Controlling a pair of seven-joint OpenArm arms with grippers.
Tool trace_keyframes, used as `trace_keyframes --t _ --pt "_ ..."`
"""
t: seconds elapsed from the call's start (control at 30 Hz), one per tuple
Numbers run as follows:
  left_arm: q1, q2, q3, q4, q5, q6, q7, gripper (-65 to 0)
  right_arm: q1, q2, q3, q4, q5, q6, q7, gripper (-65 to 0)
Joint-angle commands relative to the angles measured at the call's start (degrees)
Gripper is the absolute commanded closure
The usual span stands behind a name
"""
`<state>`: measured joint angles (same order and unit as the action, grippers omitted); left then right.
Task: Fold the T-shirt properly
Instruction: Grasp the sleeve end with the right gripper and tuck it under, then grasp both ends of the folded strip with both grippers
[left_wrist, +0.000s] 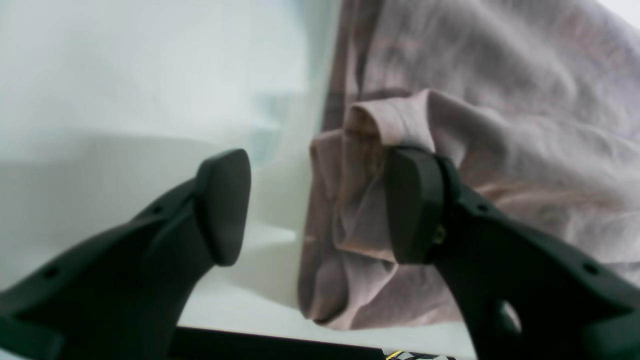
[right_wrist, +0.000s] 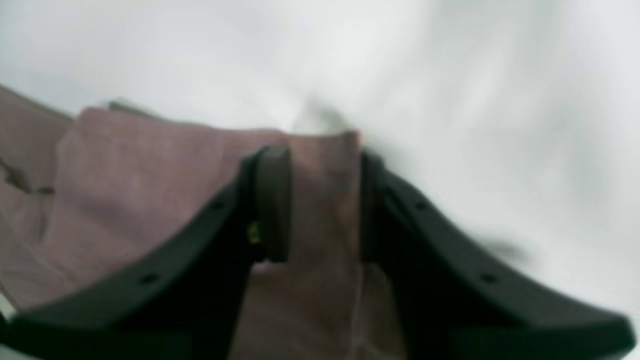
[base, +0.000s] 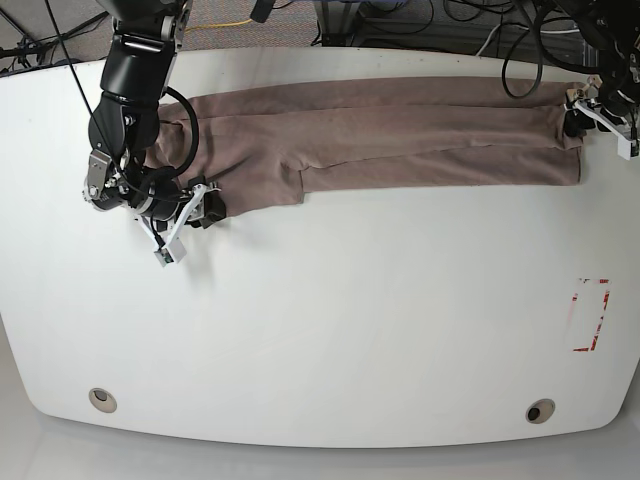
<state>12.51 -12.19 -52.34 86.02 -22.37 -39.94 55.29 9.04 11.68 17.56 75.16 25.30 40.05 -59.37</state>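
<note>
1. Looking down from the base view, we've got the T-shirt (base: 380, 135) stretched out as a long, narrow folded band across the far side of the white table (base: 330, 320), running nearly edge to edge.
2. Our left gripper (left_wrist: 320, 210) sits at the shirt's end on the base view's right. Its jaws stand wide apart: one black pad (left_wrist: 225, 205) hangs over bare table, the other is pressed against a bunched fold of the mauve fabric (left_wrist: 500, 100). Nothing is pinched between them.
3. Our right gripper (right_wrist: 325, 200) is at the opposite end, by the shirt's near corner. In the right wrist view a strip of the cloth (right_wrist: 325, 190) runs up between the two fingers, which sit just beside it on either side. It's blurry, but they're not clamped on it; we can't tell whether they're closing.
4. Near the table's right edge there's a small red-and-white marker (base: 590, 315), well apart from the shirt.
5. Cables (base: 480, 25) pile up behind the far edge.
</note>
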Motion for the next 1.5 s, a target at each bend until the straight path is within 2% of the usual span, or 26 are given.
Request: trace_keyframes --t 0.0,0.1,0.17,0.37,0.53,0.63,0.83,1.03,1.07,1.17,1.33,1.4,1.47 --pt "-0.16 -1.22 -0.28 0.80 -0.79 -0.06 -0.91 -39.2 -0.47 -0.30 0.06 2.34 -0.11 -0.05 -0.19 -13.6" --pt "-0.16 -1.22 -0.28 0.80 -0.79 -0.06 -0.91 -39.2 -0.38 -0.39 0.06 2.52 -0.11 -0.05 -0.01 -8.7" --pt "-0.16 -1.22 -0.19 0.80 -0.79 -0.06 -0.91 -39.2 -0.55 -0.47 0.33 4.01 0.06 -0.05 -0.01 -0.2" --pt "-0.07 -1.22 -0.19 0.80 -0.79 -0.06 -0.91 -39.2 -3.63 -0.74 0.42 16.84 0.15 -0.05 -0.63 0.0" --pt "0.01 -1.22 -0.19 0.80 -0.79 -0.06 -0.91 -39.2 -8.29 -1.79 3.14 27.39 0.68 -0.05 -6.69 0.0" --pt "0.10 -1.31 -0.19 0.80 -0.79 -0.06 -0.91 -39.2 -11.98 -2.32 5.95 31.88 4.11 -0.05 -7.92 0.0" --pt "0.19 -1.31 -0.19 0.80 -0.79 -0.06 -0.91 -39.2 -18.40 -0.65 9.03 34.16 10.44 -0.05 -8.63 0.0" --pt "0.01 -1.31 -0.19 0.80 1.76 -0.06 -0.91 -39.2 -21.57 -0.47 11.14 32.14 10.61 -0.05 -8.36 -0.3" --pt "-0.07 -1.31 -0.19 0.80 1.84 -0.06 -0.91 -39.2 -21.74 -0.30 11.40 31.53 10.61 -0.05 -8.27 -2.5" --pt "-0.07 -1.31 -0.19 0.80 1.49 -0.06 -0.74 -39.2 -22.18 -0.21 15.19 29.59 10.52 -0.05 -8.27 -15.2" --pt "-0.69 -1.31 -0.19 1.15 1.49 -0.06 -0.56 -39.3 -23.32 -0.21 22.31 29.15 11.14 -0.05 -8.27 -43.1" --pt "-1.66 -1.31 -0.19 1.23 1.49 -0.06 -0.39 -39.3 -23.50 -0.21 23.45 30.82 11.23 -0.05 -8.27 -46.8" --pt "-2.10 -1.31 -0.37 1.23 1.32 -0.06 -0.21 -39.4 -24.38 -0.91 23.62 35.31 11.40 -0.05 -8.71 -47.1"
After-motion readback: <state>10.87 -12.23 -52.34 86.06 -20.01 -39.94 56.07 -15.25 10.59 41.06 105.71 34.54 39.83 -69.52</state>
